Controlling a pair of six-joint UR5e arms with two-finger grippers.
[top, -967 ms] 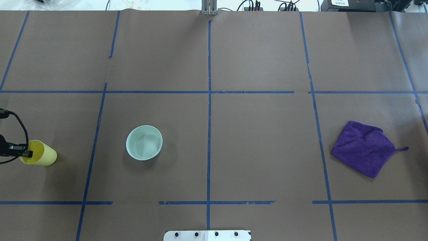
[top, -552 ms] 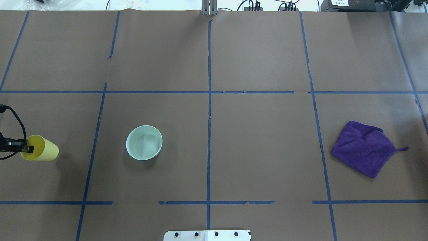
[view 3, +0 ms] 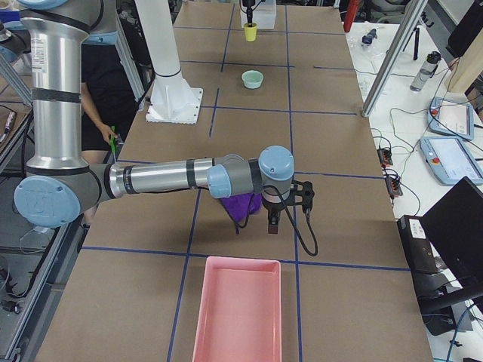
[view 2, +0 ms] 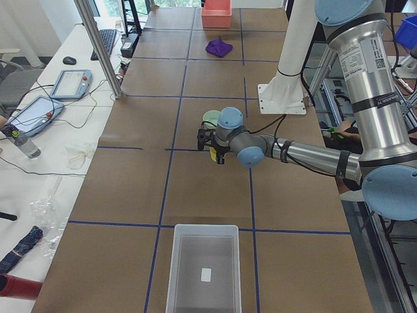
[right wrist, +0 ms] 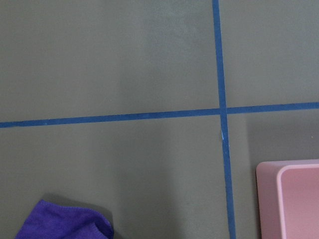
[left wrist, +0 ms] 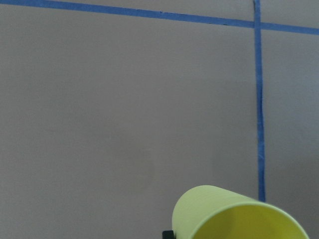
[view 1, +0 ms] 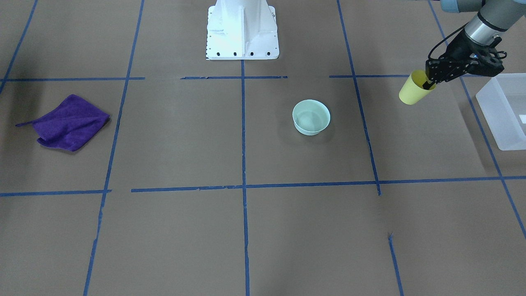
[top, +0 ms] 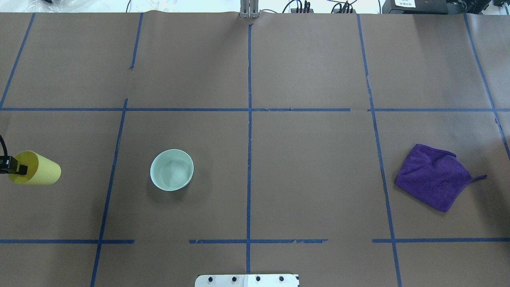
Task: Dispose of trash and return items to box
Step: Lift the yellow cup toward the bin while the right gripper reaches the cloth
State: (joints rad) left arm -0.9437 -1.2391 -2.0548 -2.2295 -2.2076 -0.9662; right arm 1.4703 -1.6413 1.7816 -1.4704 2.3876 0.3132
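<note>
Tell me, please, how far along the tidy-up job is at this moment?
Done: nothing yet; the translucent bin looks empty. In hand: the left pincer grips the yellow cup by its rim, lifted and tilted, short of the bin. Left: the mint-green bowl sits on the table, and the purple cloth lies there too.

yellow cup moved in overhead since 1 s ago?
Yes. The yellow cup has shifted toward the view's left edge and slightly up, farther from the mint-green bowl, which stayed put.
</note>
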